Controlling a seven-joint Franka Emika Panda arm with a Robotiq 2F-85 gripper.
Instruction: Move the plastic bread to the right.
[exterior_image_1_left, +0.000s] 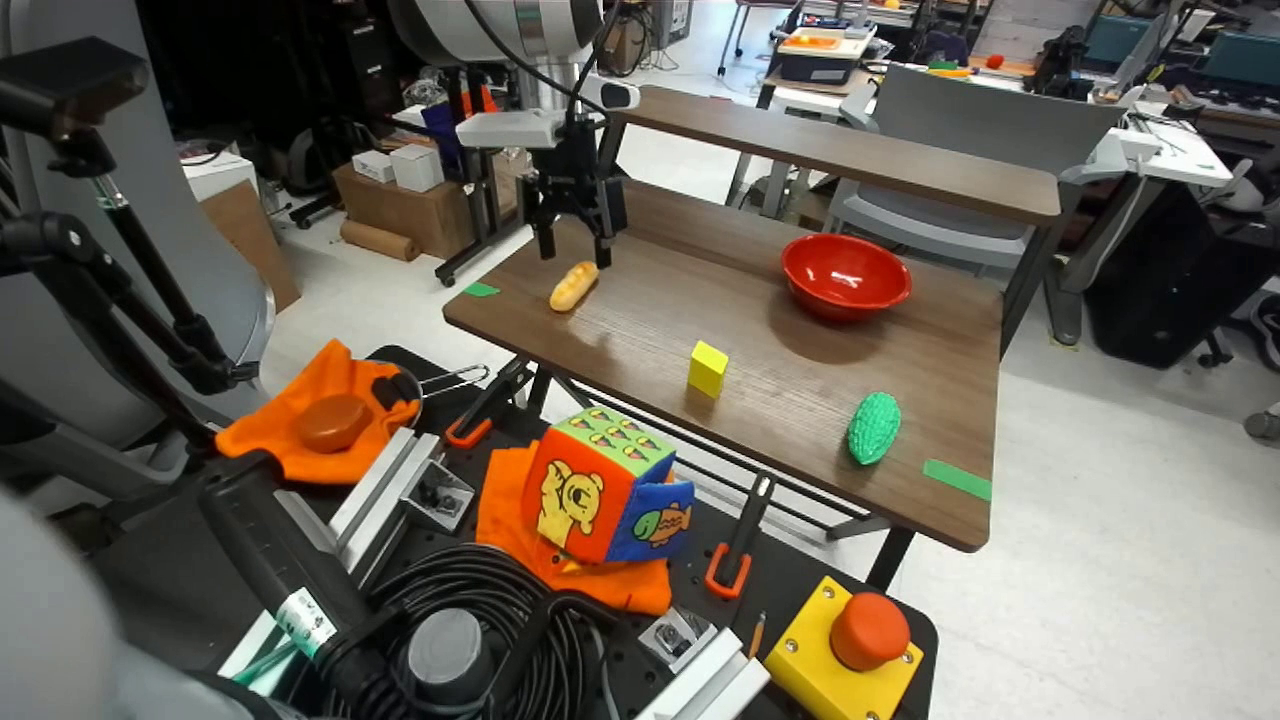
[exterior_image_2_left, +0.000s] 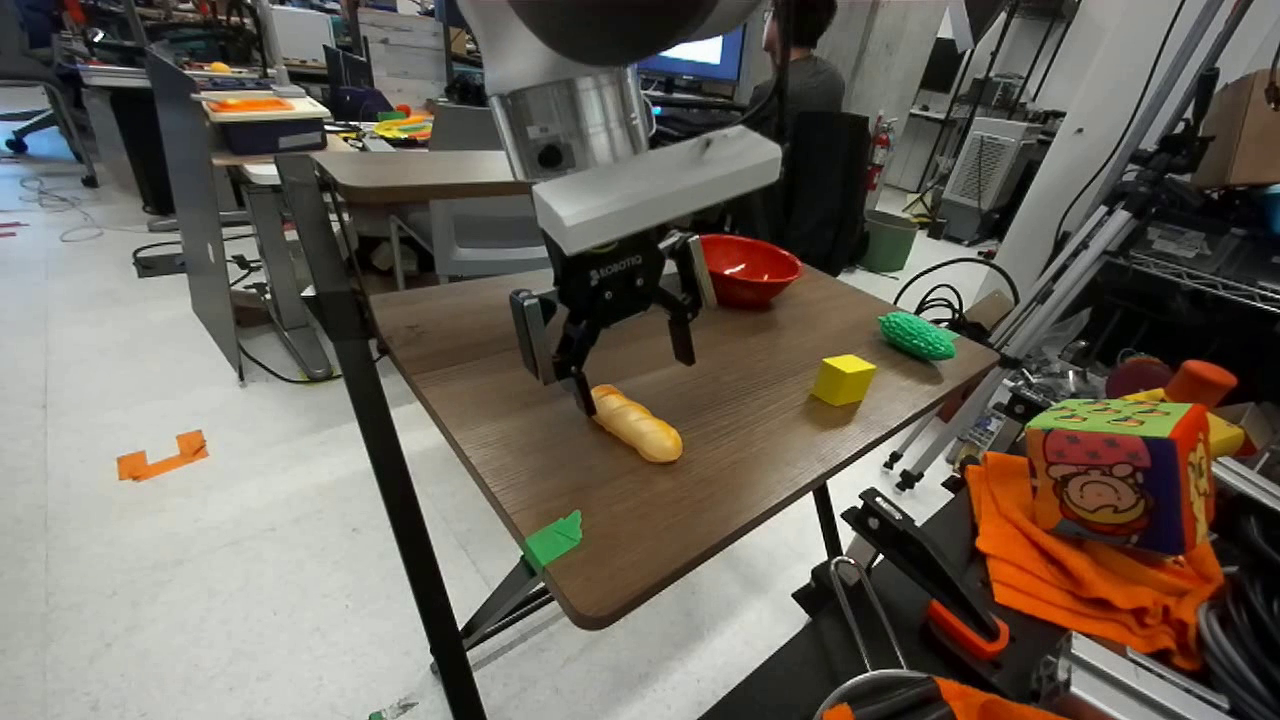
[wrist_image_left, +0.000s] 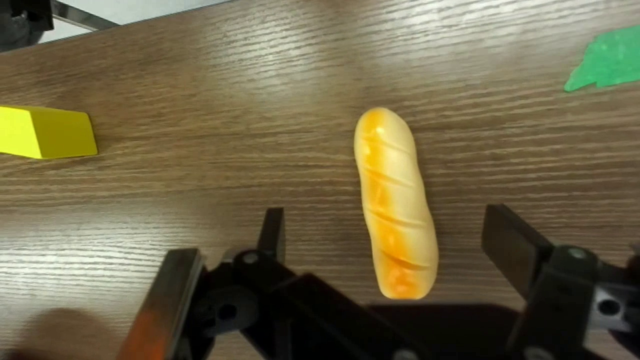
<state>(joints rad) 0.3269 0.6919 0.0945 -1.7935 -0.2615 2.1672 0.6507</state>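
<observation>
Wood-grained table (exterior_image_1_left: 690, 290), light glinting off its top! | On the table, plastic bread (wrist_image_left: 397, 205): smooth, gleaming, shallow-grooved | red bowl (exterior_image_1_left: 845, 275) on it too, slick, glossy | yellow block (exterior_image_2_left: 843, 380) there, smooth, matt | green rounded object (exterior_image_1_left: 874, 428) there, bumpy all over | beside the table, orange cloth (exterior_image_2_left: 1070, 575), matt, creased

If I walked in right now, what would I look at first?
Probably the shiny red bowl, standing on the brown table. Then maybe the black gripper, hanging open near the little yellow bread on that table. In both exterior views, a colorful picture cube also pops out, resting on orange cloth.
</observation>
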